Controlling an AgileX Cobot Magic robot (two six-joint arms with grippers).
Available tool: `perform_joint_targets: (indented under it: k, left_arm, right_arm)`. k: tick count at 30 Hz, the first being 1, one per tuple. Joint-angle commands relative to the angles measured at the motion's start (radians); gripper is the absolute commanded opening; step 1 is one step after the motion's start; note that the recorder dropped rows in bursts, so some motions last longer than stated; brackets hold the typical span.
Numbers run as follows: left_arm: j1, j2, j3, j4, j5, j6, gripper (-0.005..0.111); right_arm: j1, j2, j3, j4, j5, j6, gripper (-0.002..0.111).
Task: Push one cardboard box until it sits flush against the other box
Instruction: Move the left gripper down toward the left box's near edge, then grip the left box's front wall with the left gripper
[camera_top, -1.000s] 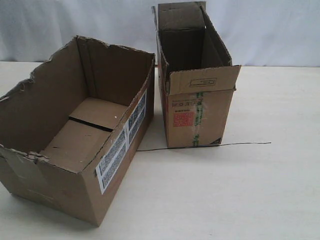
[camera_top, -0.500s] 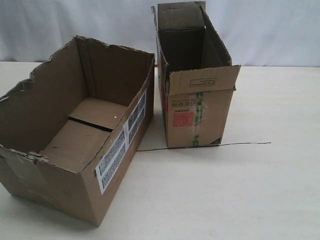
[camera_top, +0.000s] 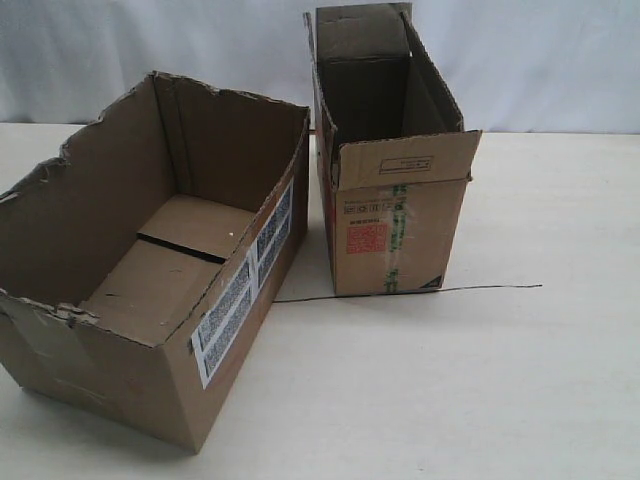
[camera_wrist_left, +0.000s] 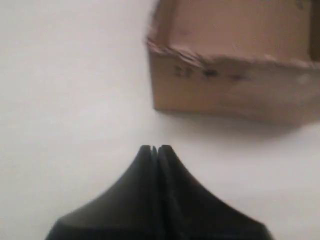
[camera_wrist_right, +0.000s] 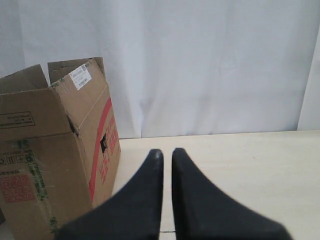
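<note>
The cardboard box (camera_top: 150, 270), wide with ragged torn edges and a white barcode label (camera_top: 243, 292), stands open at the left, angled. The other box (camera_top: 400, 215), narrower and taller, shows a red stamp (camera_top: 366, 238) and green tape (camera_top: 398, 235); a wedge-shaped gap separates the two. Neither gripper shows in the exterior view. My left gripper (camera_wrist_left: 154, 148) is shut and empty above the table, a short way from the cardboard box (camera_wrist_left: 230, 85) and its black symbols. My right gripper (camera_wrist_right: 167, 152) holds nothing, only a thin slit between its fingers, beside the other box (camera_wrist_right: 50, 150).
A pale tabletop (camera_top: 480, 380) carries both boxes, with a thin dark line (camera_top: 440, 290) running across it from the narrower box's base. A white curtain (camera_top: 540, 60) closes off the back.
</note>
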Motion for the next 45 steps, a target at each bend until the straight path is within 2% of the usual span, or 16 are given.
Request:
perform_joint_targets:
  k: [1, 5, 11, 18, 33, 36, 45]
  left_arm:
    - [-0.002, 0.133, -0.036, -0.214, 0.149, 0.317, 0.000]
    - [-0.032, 0.145, -0.036, -0.365, 0.149, 0.447, 0.000]
    - [-0.048, 0.147, 0.008, -0.614, 0.114, 0.477, 0.000]
    - [-0.048, 0.258, 0.055, -0.641, 0.120, 0.498, 0.000]
    - [-0.048, 0.490, 0.055, -0.849, -0.138, 0.596, 0.000]
    - [-0.048, 0.533, 0.055, -0.918, -0.192, 0.636, 0.000]
    - [-0.048, 0.744, 0.055, -1.251, -0.307, 0.927, 0.000]
  right_arm:
    - [0.004, -0.004, 0.005, -0.001, -0.007, -0.001, 0.005]
    - [0.004, -0.004, 0.005, -0.001, -0.007, -0.001, 0.005]
    - [0.004, -0.004, 0.005, -0.001, -0.007, -0.001, 0.005]
    - [0.004, -0.004, 0.005, -0.001, -0.007, -0.001, 0.005]
    - [0.004, -0.004, 0.005, -0.001, -0.007, -0.001, 0.005]
    - [0.004, -0.004, 0.005, -0.001, -0.007, -0.001, 0.005]
    - [0.004, -0.004, 0.005, -0.001, -0.007, -0.001, 0.005]
